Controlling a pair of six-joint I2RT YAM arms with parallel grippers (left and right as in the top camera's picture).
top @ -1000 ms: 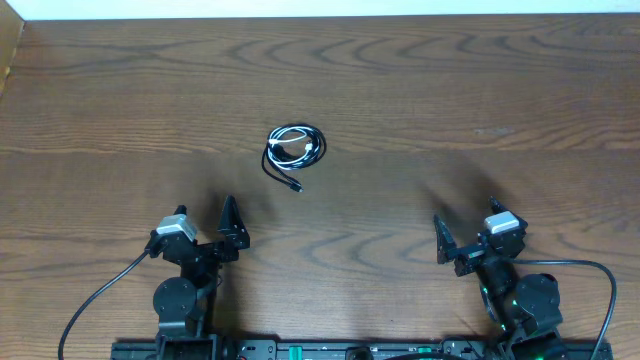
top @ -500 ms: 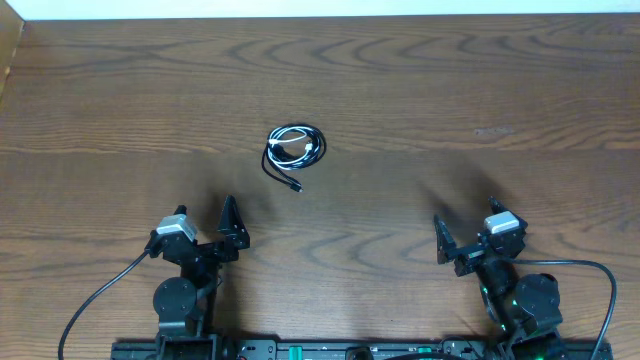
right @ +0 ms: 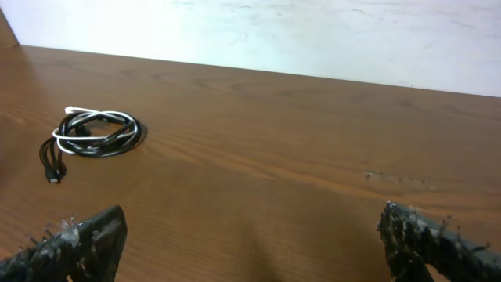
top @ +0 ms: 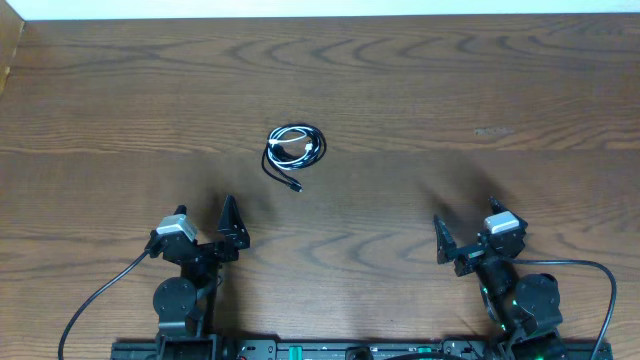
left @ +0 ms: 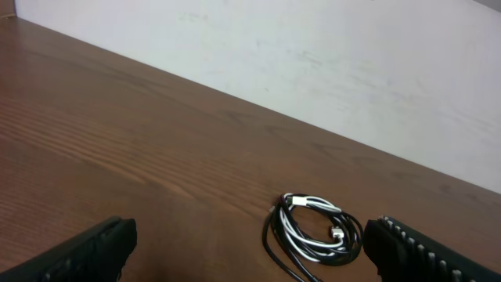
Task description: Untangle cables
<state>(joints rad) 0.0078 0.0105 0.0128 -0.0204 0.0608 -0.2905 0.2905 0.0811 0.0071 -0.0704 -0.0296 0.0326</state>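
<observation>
The black cable and the white cable lie wound together in one small coil [top: 296, 146] on the wooden table, mid-table and a little left. A black tail with a plug [top: 296, 186] sticks out toward me. My left gripper [top: 232, 226] is open and empty, well short of the coil; in the left wrist view the coil [left: 305, 235] lies ahead, close to the right finger. My right gripper [top: 443, 241] is open and empty, far right of the coil. In the right wrist view the coil [right: 94, 119] lies far left.
The wooden table [top: 450, 100] ends at a white wall along the far edge. Thick black arm wires [top: 95, 295] run from both arm bases at the near edge.
</observation>
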